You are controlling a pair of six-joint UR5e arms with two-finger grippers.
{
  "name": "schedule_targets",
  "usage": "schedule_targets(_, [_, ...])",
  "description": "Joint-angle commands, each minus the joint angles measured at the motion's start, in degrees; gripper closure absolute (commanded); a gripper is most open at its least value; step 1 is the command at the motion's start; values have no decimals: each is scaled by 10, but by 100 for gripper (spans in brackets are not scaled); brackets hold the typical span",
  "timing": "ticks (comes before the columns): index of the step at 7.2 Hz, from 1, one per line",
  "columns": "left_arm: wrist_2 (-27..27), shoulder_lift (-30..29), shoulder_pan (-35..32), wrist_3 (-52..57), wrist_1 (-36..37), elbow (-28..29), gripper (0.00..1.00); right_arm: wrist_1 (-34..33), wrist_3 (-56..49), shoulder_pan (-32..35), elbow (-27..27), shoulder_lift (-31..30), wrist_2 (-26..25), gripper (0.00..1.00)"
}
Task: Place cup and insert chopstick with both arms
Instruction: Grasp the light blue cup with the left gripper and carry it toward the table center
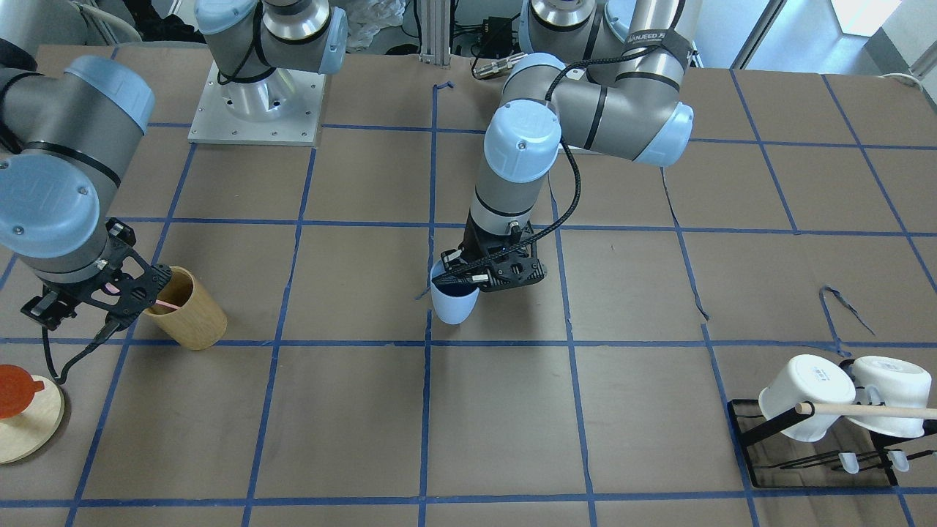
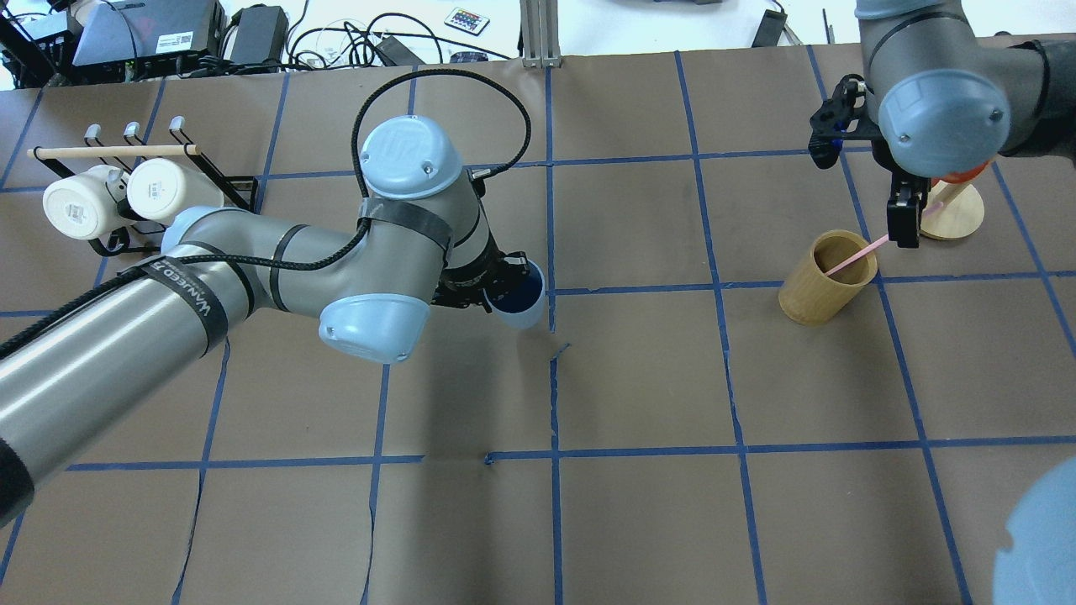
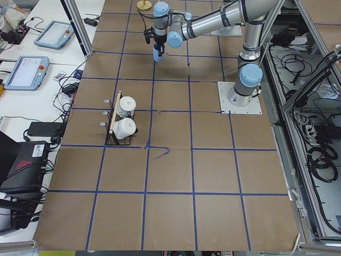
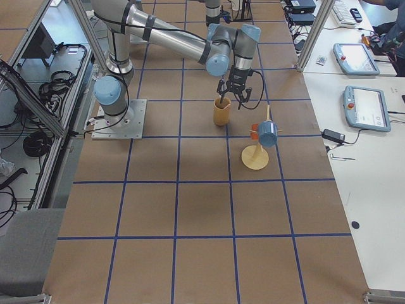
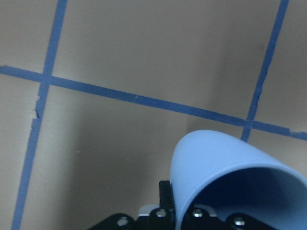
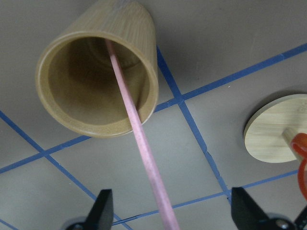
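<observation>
Your left gripper is clamped on the rim of the blue cup, which is being carried about upright over the middle of the table. Its base is off the table. Let go at this height and it may topple and roll.

Your right gripper is spread wide and grips nothing. The pink chopstick runs between its fingers and leans in the bamboo holder. Nudge that stick sideways and you could flick it out or tip the holder.
</observation>
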Motion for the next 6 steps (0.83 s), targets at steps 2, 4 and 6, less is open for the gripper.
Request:
schedule_targets(2, [2,-18,-27,-41,21,1,100,-12,-28,-14,9,-3,1,39])
schedule_targets(4, [3,-30,-27,-41,25,1,100,-5,-29,-14,5,-6,3,68])
schedule_targets(6, [3,-34,-29,-51,37,1,49,-3,-28,-14,5,-7,6,78])
